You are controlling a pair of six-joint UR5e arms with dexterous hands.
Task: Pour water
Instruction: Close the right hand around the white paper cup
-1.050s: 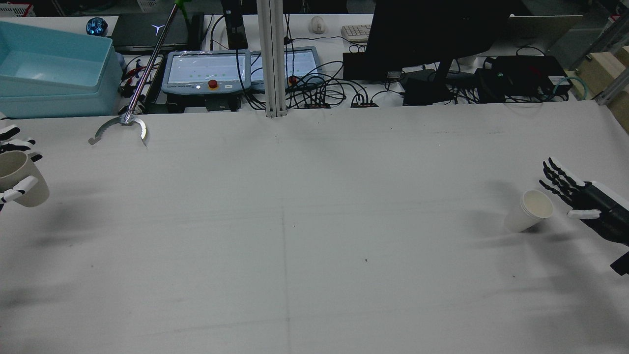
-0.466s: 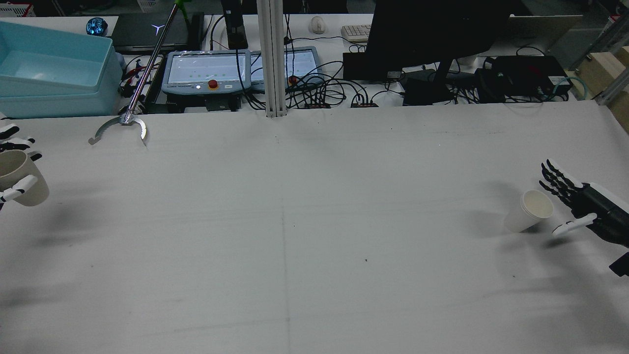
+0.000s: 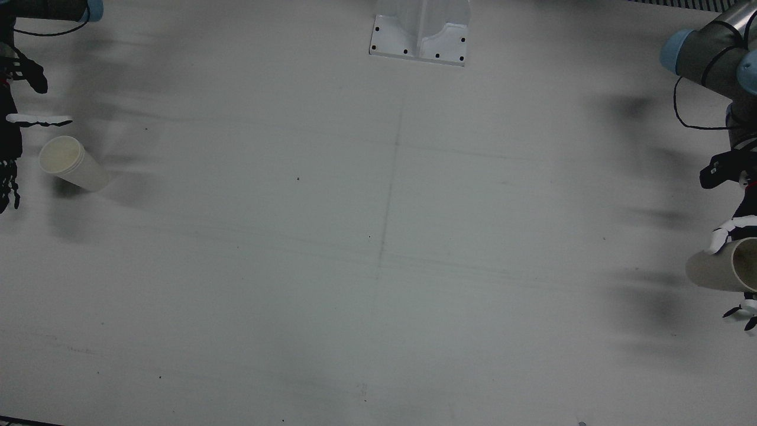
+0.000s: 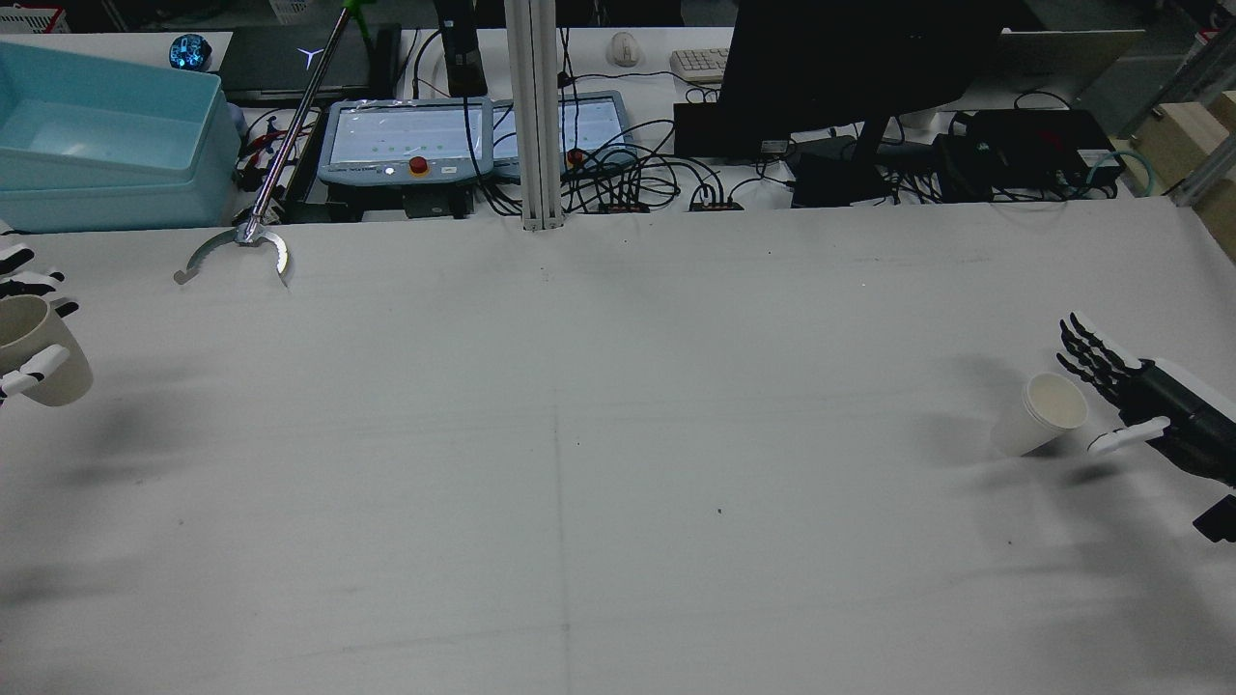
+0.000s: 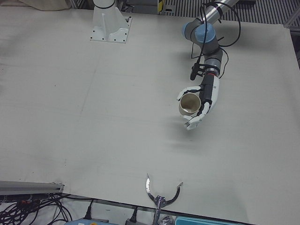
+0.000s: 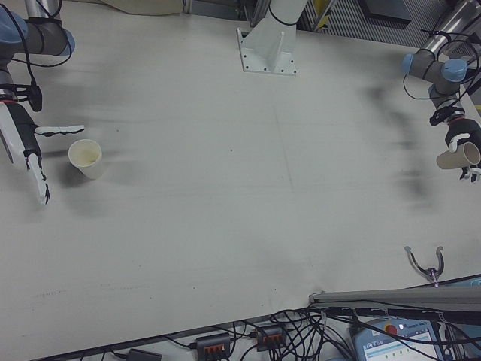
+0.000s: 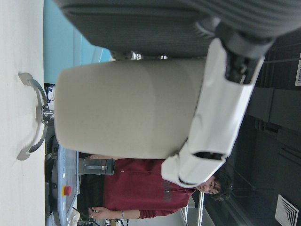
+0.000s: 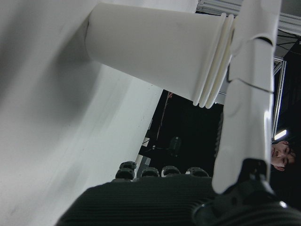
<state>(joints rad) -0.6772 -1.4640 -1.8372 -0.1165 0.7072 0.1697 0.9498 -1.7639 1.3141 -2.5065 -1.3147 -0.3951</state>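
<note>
Front view: my left robot hand [image 3: 736, 260] holds the beige cup [image 3: 718, 272] closed in its fingers, lifted at the worktop [image 3: 378, 236] edge. White cup [image 3: 74, 164] stands on the far side.

Rear view: my right robot hand [image 4: 1135, 405] is spread open, just beside the white cup, holding nothing. I judge the grasp is the step in hand; next, close around it.

Left-front view: a metal claw tool [image 5: 161, 197] lies well apart, no obstruction.
</note>
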